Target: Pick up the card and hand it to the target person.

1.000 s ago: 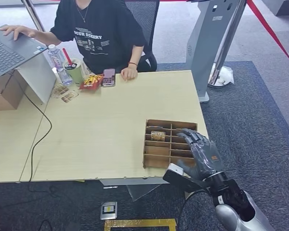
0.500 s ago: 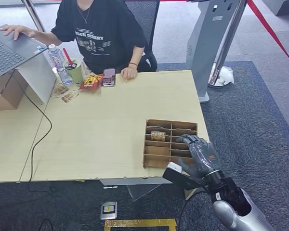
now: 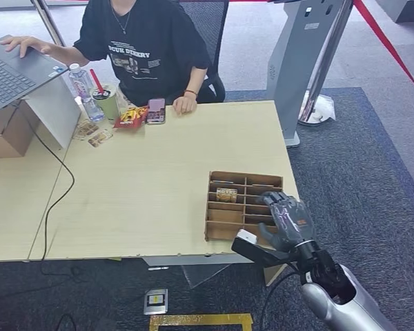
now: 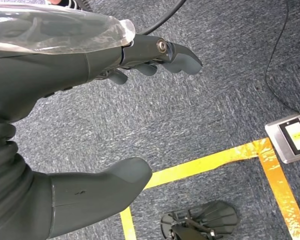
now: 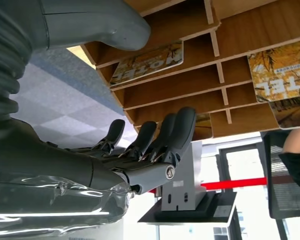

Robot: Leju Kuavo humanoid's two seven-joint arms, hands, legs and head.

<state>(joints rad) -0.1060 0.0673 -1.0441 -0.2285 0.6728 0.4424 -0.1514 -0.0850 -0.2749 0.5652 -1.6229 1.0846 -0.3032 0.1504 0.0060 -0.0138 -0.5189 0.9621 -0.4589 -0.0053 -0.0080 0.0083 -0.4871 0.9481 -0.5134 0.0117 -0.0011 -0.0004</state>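
A brown cardboard organizer (image 3: 218, 231) with several slots sits at the near right of the wooden table. A yellow printed card (image 3: 226, 194) lies in one of its left slots. In the right wrist view four cards (image 5: 148, 62) (image 5: 282, 80) lie in slots. My right hand (image 3: 287, 222) hovers at the organizer's near right corner, fingers (image 5: 167, 135) apart and thumb (image 5: 103, 22) spread, holding nothing. The person in a black shirt (image 3: 142, 48) sits at the far side, one hand (image 3: 184, 105) on the table. My left hand (image 4: 46, 75) hangs over the carpet, holding nothing.
A laptop (image 3: 12, 69), water bottle (image 3: 83, 86), green cup (image 3: 107, 100), snack packet (image 3: 131, 117) and phone (image 3: 156, 110) crowd the far left of the table. A grey stand (image 3: 299, 62) rises right of it. A cable (image 3: 59, 200) crosses the left side.
My right hand has drawn back a little toward the table's near edge and sunk slightly over the organizer's right corner. The card and the person have not moved.
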